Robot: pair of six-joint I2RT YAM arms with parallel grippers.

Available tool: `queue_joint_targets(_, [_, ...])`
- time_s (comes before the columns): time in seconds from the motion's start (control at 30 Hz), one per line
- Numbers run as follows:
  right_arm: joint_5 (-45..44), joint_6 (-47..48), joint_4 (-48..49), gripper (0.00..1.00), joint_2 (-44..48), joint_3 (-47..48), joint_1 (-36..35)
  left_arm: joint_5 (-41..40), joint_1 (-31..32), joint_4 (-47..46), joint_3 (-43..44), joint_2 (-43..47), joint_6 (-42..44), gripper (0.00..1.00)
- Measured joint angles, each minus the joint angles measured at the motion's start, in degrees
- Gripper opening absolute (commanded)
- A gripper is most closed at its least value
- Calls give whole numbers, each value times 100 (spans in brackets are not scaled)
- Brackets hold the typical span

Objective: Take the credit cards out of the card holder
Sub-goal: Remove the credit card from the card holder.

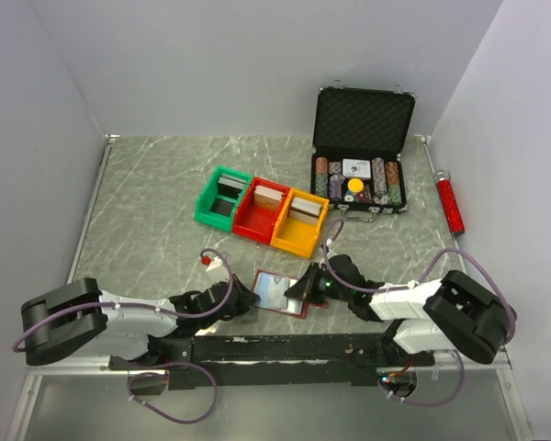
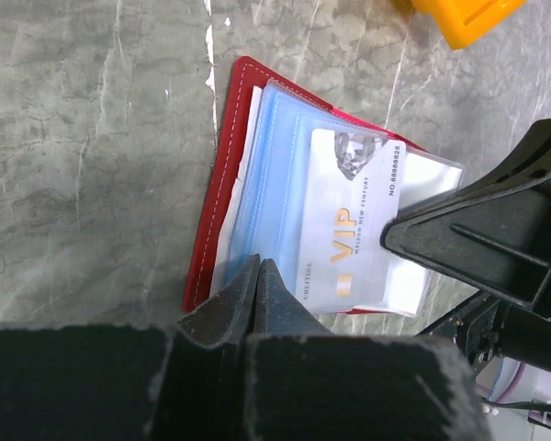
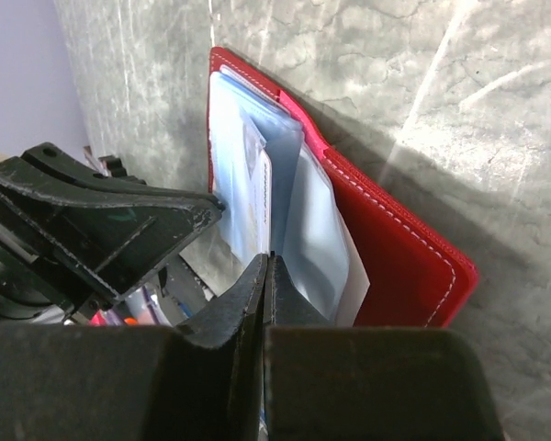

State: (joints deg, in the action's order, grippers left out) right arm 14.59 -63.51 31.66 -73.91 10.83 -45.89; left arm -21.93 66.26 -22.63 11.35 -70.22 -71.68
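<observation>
The card holder (image 1: pixel 277 292) lies open on the marble table between both arms, a dark-red wallet (image 2: pixel 222 184) with clear bluish sleeves. One pale credit card (image 2: pixel 347 230) marked VIP sits in a sleeve on top. My left gripper (image 2: pixel 259 265) is shut, its tips resting on the sleeves' near edge; nothing shows between them. My right gripper (image 3: pixel 269 260) is shut on the thin edge of the raised sleeve page that carries the card (image 3: pixel 255 188). From above, the left gripper (image 1: pixel 249 299) and right gripper (image 1: pixel 310 286) flank the wallet.
Green (image 1: pixel 222 196), red (image 1: pixel 263 209) and yellow (image 1: pixel 301 221) bins holding card decks stand just behind the wallet. A black chip case (image 1: pixel 363 138) is open at the back right, with a red cylinder (image 1: pixel 450 204) beside it. A small red-white piece (image 1: pixel 211 264) lies near the left arm.
</observation>
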Motion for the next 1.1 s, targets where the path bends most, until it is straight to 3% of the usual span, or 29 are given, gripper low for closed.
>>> queue_joint_targets(0.4, [-151,203,-686,0,909,-66,0,-2,0,66,-20,92,-20,3])
queue_joint_targets(0.5, [-219,310,-1043,0,1318,-83,0,-2,0,101,-24,118,-28,15])
queue_joint_targets(0.63, [-308,476,-1449,0,1816,-83,0,-15,4,151,-31,181,-48,43])
queue_joint_targets(0.7, [-330,568,-1631,0,2002,-81,0,-13,20,157,-22,258,-90,49])
queue_joint_targets(0.83, [-409,765,-2037,0,2293,-61,0,-28,22,365,2,501,-37,55])
queue_joint_targets(1.1, [-507,1222,-3073,0,2955,289,0,-186,22,1508,118,1248,151,58])
